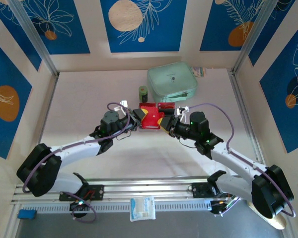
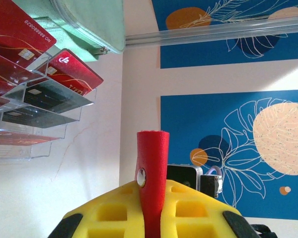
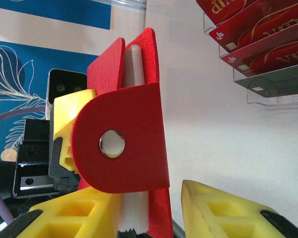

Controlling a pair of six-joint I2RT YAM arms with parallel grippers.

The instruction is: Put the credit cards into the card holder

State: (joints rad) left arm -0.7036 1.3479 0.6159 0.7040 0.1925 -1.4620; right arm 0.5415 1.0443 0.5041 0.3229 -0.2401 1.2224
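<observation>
The red card holder [image 1: 150, 117] hangs between both grippers at mid-table. My left gripper [image 1: 138, 121] is shut on its edge; in the left wrist view the yellow fingers [image 2: 109, 213] pinch the red fold [image 2: 152, 163] with its silver snap. My right gripper [image 1: 166, 122] stands open around the holder's other side. There the snap flap [image 3: 121, 144] and a pale inner pocket [image 3: 134, 64] lean on one finger [image 3: 74, 213], and the other finger [image 3: 223, 208] stands apart. Red and black credit cards [image 3: 258, 29] [image 2: 39, 84] sit in a clear tray.
The clear plastic tray [image 1: 167, 106] stands just behind the holder. A mint-green zip pouch [image 1: 172, 82] lies at the back, with a small dark green cylinder [image 1: 143, 93] to its left. Patterned walls enclose the table.
</observation>
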